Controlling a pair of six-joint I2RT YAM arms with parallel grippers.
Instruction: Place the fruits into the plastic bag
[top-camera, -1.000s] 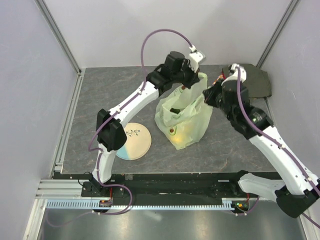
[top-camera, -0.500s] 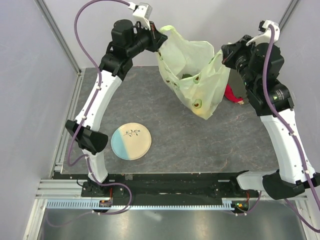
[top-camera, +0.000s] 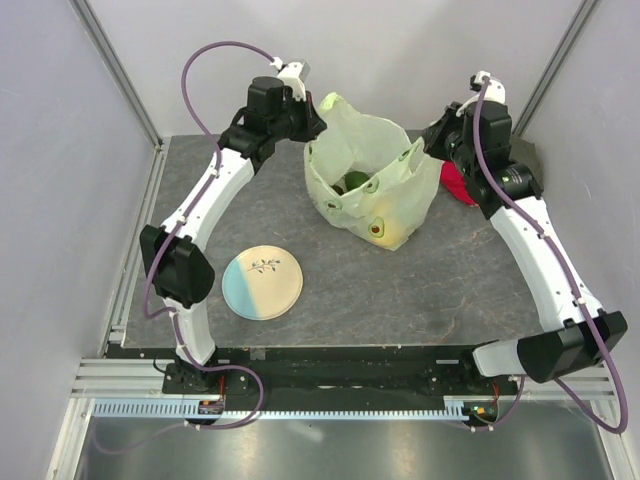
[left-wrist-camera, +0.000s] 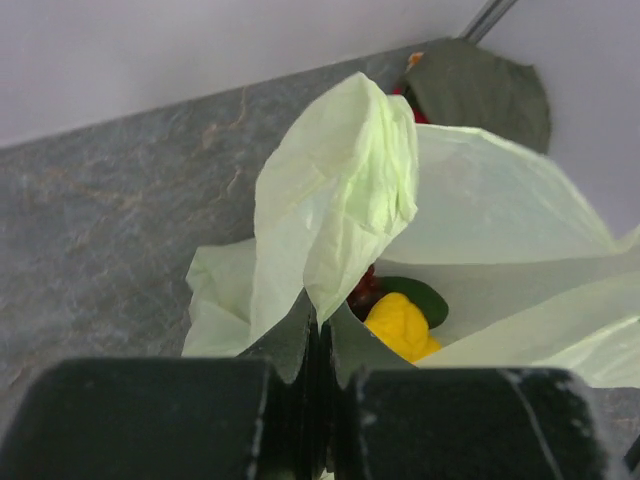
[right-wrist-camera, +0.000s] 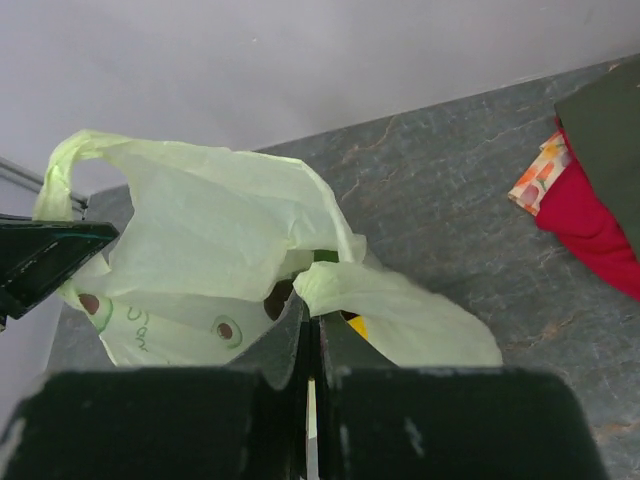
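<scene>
We find the left gripper clamped on one handle of the plastic bag, the right gripper clamped on the other. The bag hangs between them, mouth stretched left to right, each arm equally near. Inside: a lemon, an avocado, a dark red fruit.

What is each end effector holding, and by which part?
Both are shut on the plastic bag: the left end effector pinches one handle, the right end effector the other.
</scene>
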